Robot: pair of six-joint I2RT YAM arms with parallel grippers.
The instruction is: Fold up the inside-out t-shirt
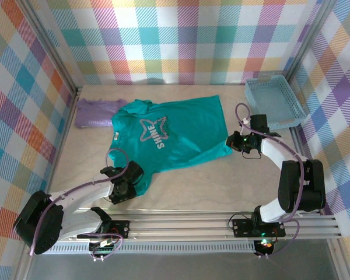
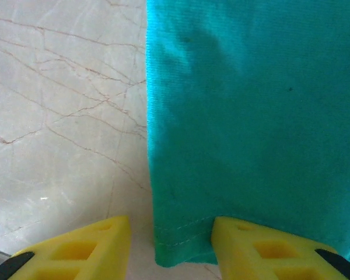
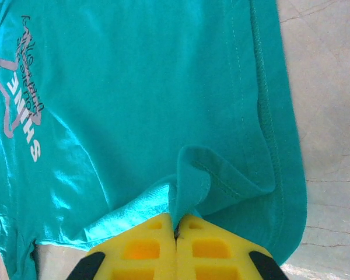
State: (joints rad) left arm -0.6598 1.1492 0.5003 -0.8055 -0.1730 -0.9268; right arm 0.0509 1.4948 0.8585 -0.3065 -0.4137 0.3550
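The teal t-shirt lies spread flat mid-table, its pale print facing up. My left gripper sits at the shirt's near-left sleeve end. In the left wrist view its yellow jaws stand apart around the hemmed corner; the right finger touches the cloth and the left finger rests on bare table. My right gripper is at the shirt's right edge. There its jaws are shut on a pinched-up fold of the t-shirt beside the stitched hem.
A lavender folded garment lies at the back left, touching the shirt's sleeve. A light blue plastic basket stands at the back right near the right arm. Plaid walls enclose the marbled tabletop.
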